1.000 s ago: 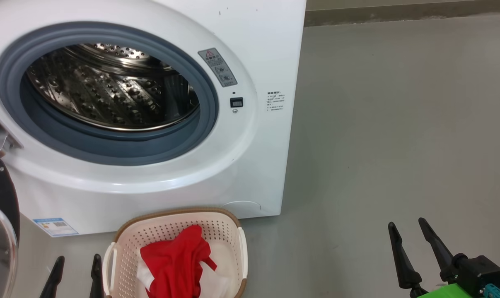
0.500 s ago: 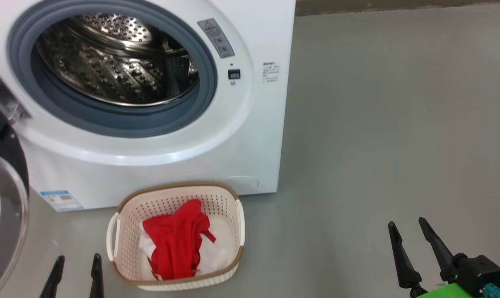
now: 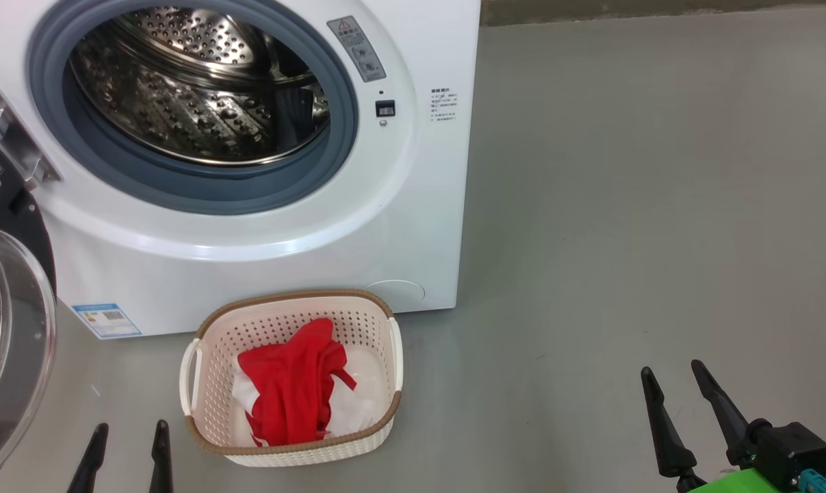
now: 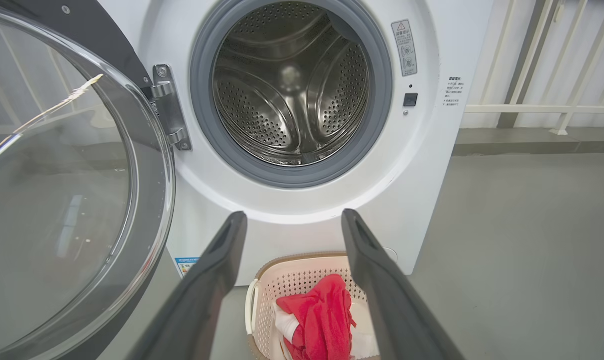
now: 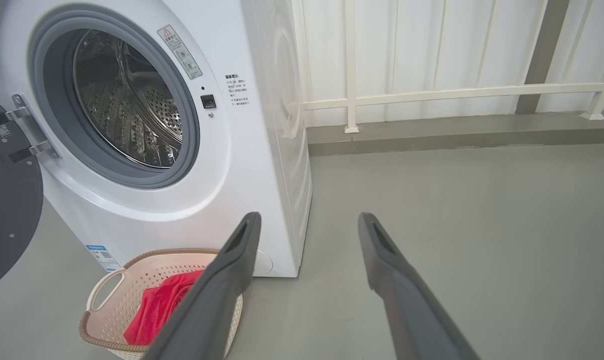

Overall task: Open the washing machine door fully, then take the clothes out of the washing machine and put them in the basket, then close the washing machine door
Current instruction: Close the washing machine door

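Reframed by camera since earlier, otherwise unchanged: clothes (image 3: 289,397) in basket (image 3: 293,295), lower centre; left fingers (image 3: 91,455) and right fingers (image 3: 662,428) spread, empty.

The washing machine (image 3: 419,205) in front of me is a white front-loader. Its round mouth is uncovered, ringed by a grey rubber gasket (image 3: 180,198), and the perforated steel drum (image 4: 291,85) shines behind it. A small blue label (image 3: 106,320) sits low on its front, with printed text (image 3: 443,103) to the right of the mouth. The washing machine door (image 4: 66,190) hangs swung wide on its hinge (image 4: 169,107) at my left, a black ring around a bulging clear glass bowl. The basket (image 3: 214,390) is cream and perforated, brown-rimmed, with two side handles. It stands upright just before the machine's lower front. In it lie the clothes (image 3: 293,390), crumpled red fabric over white cloth
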